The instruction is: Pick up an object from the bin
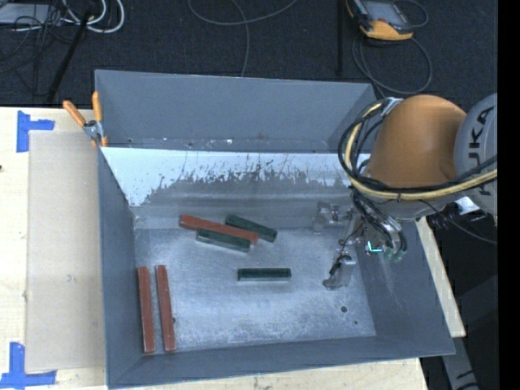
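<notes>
My gripper (336,278) hangs low over the right part of the bin floor, its fingertips close to the bare metal with nothing seen between them. A short dark green bar (264,275) lies flat to its left, about a hand's width away. Farther left and up, a red-brown bar (218,228) lies slanted between two dark green bars (251,227), forming a small cluster.
Two long red-brown bars (155,309) lie side by side along the bin's left wall, near the front corner. The arm with its orange cover and cables rises over the bin's right rim.
</notes>
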`<state>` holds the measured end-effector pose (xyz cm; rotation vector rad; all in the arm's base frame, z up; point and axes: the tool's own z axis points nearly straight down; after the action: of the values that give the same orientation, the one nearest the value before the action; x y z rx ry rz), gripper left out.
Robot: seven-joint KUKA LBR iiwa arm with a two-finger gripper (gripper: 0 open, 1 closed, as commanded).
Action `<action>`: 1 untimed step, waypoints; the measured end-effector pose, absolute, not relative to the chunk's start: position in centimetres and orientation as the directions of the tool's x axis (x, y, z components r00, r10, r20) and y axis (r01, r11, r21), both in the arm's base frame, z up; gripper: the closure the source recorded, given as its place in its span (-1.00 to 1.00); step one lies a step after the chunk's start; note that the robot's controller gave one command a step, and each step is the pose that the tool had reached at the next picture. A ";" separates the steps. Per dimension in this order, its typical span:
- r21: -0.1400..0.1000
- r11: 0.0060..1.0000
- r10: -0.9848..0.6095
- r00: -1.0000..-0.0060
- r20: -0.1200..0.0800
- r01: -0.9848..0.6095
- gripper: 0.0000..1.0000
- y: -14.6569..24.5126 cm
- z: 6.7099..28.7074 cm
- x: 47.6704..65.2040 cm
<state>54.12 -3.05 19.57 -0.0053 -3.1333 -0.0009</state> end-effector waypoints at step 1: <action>0.000 0.987 0.160 -0.987 0.008 0.160 -1.00 -2.2 7.6 55.1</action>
<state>55.10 -2.21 7.61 -0.2520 -3.1230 -0.0012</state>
